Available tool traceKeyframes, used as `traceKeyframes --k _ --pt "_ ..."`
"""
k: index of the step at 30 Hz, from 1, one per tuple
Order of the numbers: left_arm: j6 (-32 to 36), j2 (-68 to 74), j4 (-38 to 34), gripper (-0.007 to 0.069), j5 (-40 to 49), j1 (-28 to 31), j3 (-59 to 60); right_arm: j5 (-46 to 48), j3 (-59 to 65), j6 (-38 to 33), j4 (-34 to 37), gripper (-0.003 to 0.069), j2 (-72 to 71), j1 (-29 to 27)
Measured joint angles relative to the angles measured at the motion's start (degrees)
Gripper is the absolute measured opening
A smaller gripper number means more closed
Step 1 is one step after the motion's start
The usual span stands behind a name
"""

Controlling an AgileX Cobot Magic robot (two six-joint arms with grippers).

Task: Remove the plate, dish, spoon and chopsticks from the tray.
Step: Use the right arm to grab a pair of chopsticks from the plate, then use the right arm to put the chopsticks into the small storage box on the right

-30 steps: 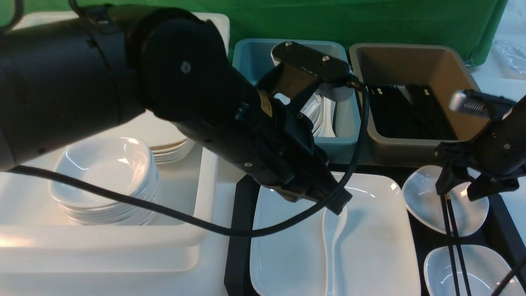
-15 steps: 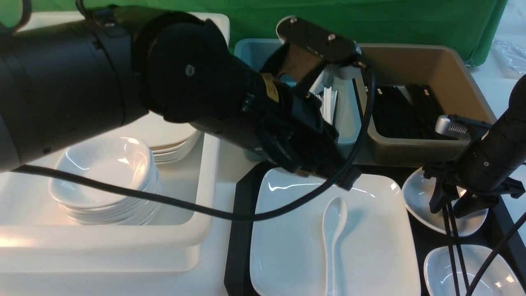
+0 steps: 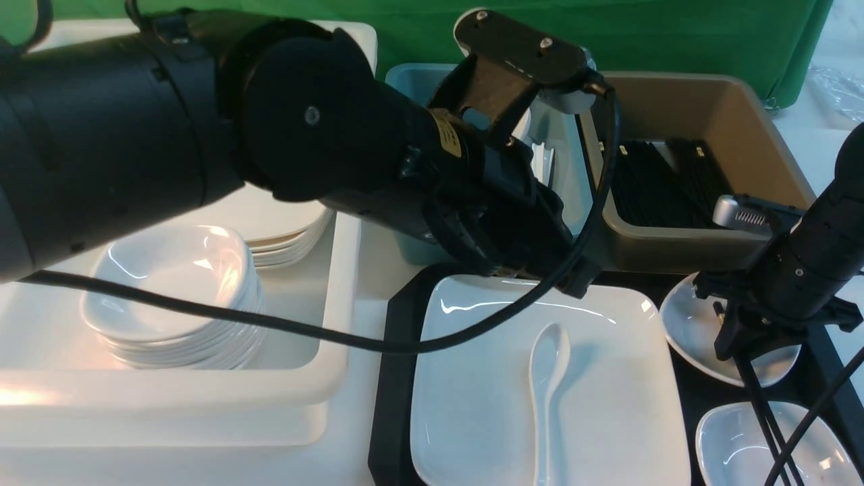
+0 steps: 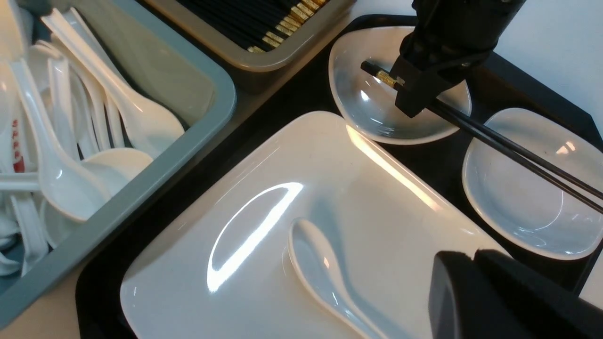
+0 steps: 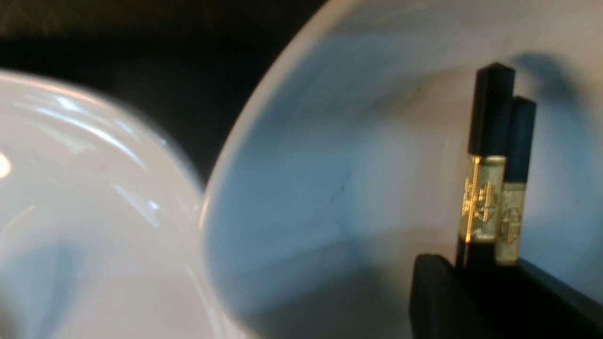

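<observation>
chopsticks (image 5: 490,117) — gold bands (image 5: 485,200) clearest in wrist views | right claw (image 4: 417,96) pinches them | left claw (image 4: 475,259) closed

Likely a lab setup: green backdrop (image 3: 675,34), sorted tableware tubs (image 3: 675,108).

The front view looks forward and down over the tray (image 3: 395,378) from the robot's side. The left wrist view looks closely down on the plate (image 4: 330,155) and spoon (image 4: 315,268), shared with the front view. The right wrist view sits very near the chopsticks (image 5: 487,141), seen in all three.
</observation>
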Motion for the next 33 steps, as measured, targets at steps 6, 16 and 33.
traceKeyframes --k 6,16,33 --pt "0.0 0.0 0.0 0.0011 -0.3 0.0 0.0 4.06 0.0 -2.22 0.0 0.0155 -6.73 2.09" --pt "0.0 0.0 3.33 0.0013 -20.56 0.32 0.0 -6.39 -8.56 -3.49 0.81 0.0155 -19.28 4.66" --pt "-3.41 0.02 3.92 0.0013 -30.26 4.93 0.0 -57.63 -17.09 -3.92 0.85 0.0155 -2.85 4.62"
